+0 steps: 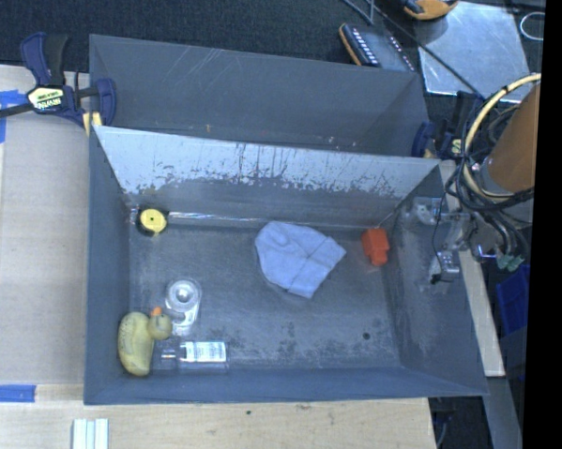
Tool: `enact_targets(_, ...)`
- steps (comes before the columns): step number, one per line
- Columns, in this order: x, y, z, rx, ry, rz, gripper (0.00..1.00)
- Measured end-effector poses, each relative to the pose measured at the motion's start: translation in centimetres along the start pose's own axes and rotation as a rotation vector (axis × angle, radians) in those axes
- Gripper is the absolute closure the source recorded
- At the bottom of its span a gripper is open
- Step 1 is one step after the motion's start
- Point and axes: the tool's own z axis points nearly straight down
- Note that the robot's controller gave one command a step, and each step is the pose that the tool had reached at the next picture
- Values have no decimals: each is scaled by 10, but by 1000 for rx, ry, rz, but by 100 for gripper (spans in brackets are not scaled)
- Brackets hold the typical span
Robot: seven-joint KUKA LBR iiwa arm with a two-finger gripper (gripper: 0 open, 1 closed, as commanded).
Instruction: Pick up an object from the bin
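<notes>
Grey bin floor (285, 324) bears an orange block (376, 246), lengthwise far-to-near, near jaws whose opening is unclear.

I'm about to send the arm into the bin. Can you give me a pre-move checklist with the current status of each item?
1. Gripper apart from all things: ok, it is at the bin's right wall.
2. Orange block lying alone: ok.
3. Blue cloth apart from the block: ok.
4. Yellow duck separate from clear bottle: not ok, they touch.
5. Block's grip width: cannot tell.
</notes>
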Motion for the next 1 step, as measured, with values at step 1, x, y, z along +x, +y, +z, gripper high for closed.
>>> enact_targets(1,-2,1,-5,2,-9,-3,0)
